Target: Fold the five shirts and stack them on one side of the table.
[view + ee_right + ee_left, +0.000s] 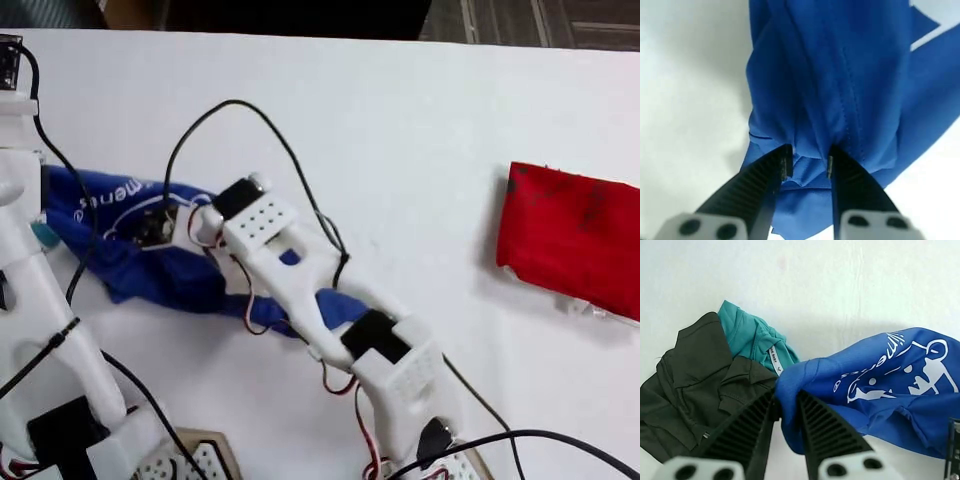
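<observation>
On the desk [400, 120], left side, your left jaws are pinching the blue shirt [130, 270]; right jaws are parted over its bunched folds. The red shirt [570, 240] is lying folded far right.

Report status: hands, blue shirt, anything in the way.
Shut on blue shirt: left hand; open over it: right hand. Shirt bunched, not folded. Folded red shirt lies well apart. Beside left hand: dark shirt, teal shirt, heaped.

White table [400, 120] (dark floor [520, 20] past its far edge)
</observation>
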